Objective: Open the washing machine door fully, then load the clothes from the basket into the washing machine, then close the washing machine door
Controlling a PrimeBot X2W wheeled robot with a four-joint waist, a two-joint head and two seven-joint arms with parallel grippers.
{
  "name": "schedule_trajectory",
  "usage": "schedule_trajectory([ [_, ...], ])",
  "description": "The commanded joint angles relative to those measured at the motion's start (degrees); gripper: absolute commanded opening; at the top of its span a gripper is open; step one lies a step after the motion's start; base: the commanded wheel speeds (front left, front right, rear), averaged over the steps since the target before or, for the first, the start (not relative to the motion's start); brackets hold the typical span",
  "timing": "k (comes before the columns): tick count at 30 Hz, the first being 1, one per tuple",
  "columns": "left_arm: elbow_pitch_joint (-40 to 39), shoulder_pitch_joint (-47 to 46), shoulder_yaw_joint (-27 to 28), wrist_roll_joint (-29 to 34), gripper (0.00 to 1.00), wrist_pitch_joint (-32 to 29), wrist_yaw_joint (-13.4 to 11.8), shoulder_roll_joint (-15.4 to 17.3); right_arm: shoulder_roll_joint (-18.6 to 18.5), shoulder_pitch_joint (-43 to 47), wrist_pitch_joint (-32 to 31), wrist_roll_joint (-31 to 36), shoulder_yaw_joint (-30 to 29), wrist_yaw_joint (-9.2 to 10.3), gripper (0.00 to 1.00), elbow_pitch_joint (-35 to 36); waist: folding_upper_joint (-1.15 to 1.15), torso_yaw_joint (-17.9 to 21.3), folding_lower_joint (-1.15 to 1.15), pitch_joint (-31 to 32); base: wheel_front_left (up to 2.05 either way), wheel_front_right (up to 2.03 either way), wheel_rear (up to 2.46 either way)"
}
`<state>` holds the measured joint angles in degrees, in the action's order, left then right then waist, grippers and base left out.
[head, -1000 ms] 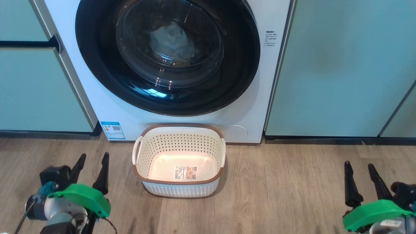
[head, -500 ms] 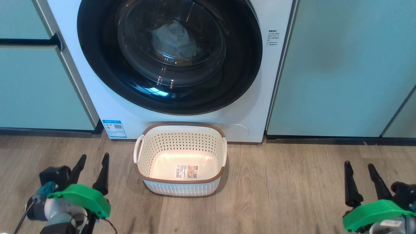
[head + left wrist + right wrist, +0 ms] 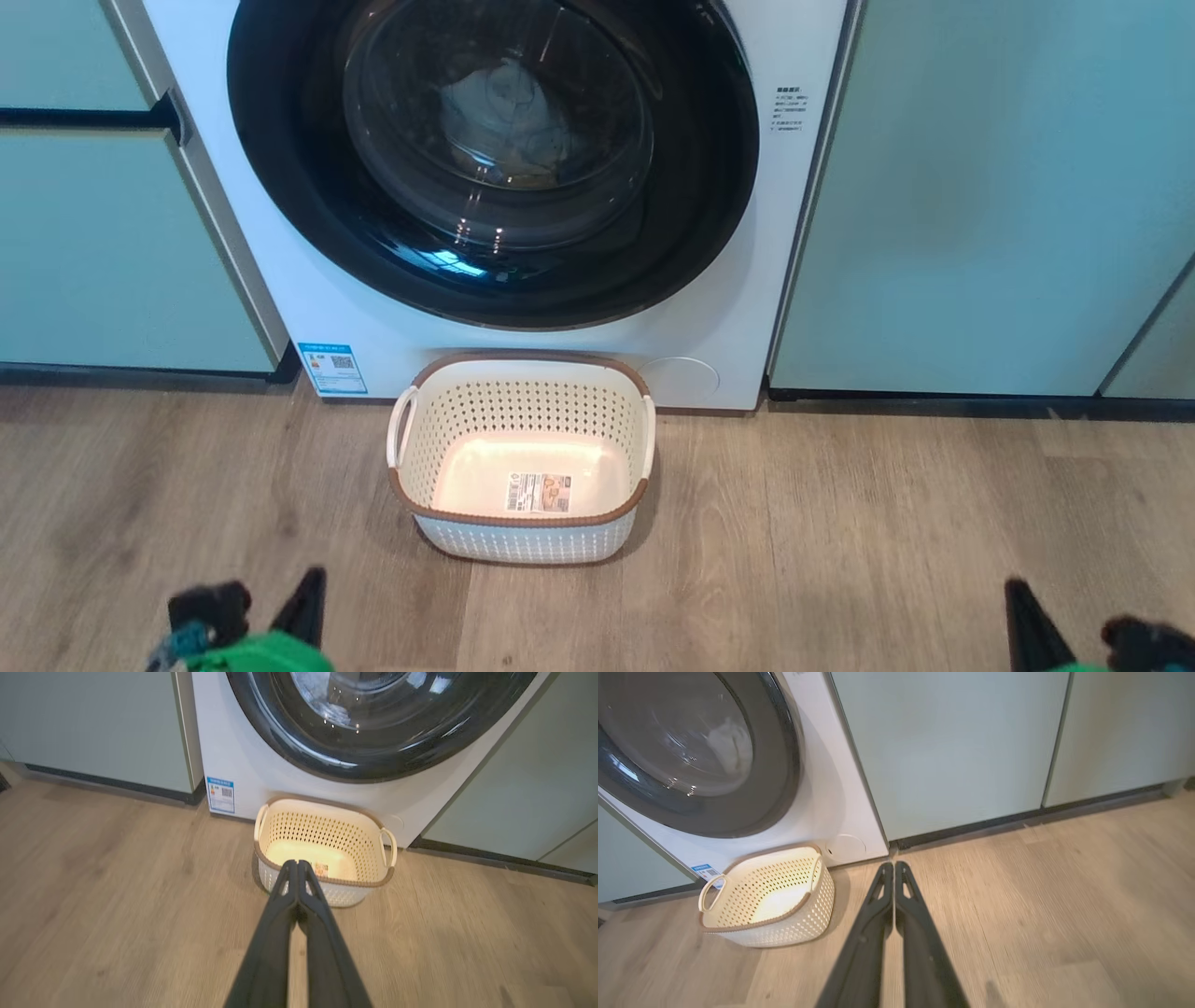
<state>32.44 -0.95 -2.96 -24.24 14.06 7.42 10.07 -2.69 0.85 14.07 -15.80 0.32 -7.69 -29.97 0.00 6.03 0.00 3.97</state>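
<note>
Clothes (image 3: 509, 121) are what this job moves, and they are the farthest thing away. Up close, the left end effector (image 3: 296, 864) has its two fingers pressed together with nothing in them. It hangs over the floor (image 3: 117, 896) in front of the basket (image 3: 350, 895). The right end effector (image 3: 893, 864) is pressed together too and holds nothing. It is off to the side, nearer the green cabinet (image 3: 962, 751). Next comes the basket, sitting on the floor just beside the washer (image 3: 373, 317). It is empty, and you can see the sticker (image 3: 537, 492) on its bottom. It looks light and stiff, and the two white handles (image 3: 400, 425) would be the best places to grab it. Behind it the door (image 3: 485, 261) looks shut, so it still has to be opened. The door is big, hard, shiny and likely slippery, with a glass middle that should not be bumped. I cannot see a handle, so its edge is my guess for where to pull. Farthest back, the clothes lie inside, behind the glass. They look soft and light, and a pinch on a fold would lift them.
</note>
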Motion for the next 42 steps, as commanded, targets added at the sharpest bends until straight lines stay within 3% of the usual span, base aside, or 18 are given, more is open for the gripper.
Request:
schedule_trajectory([
  [1,-1.93,-3.16,0.78,-1.42,0.00,-0.24,0.00,1.08,-0.06,-3.19,-0.27,-1.52,-0.32,0.01,0.00,2.00,0.00,-0.07,0.00,-0.05,0.00,0.00,0.00],
  [42,-7.44,-3.77,3.58,-23.35,0.00,-6.87,0.02,-1.64,-0.10,-4.36,-6.88,-26.21,-2.39,0.07,0.00,6.70,0.00,-2.03,0.00,-1.40,0.00,0.00,0.00],
])
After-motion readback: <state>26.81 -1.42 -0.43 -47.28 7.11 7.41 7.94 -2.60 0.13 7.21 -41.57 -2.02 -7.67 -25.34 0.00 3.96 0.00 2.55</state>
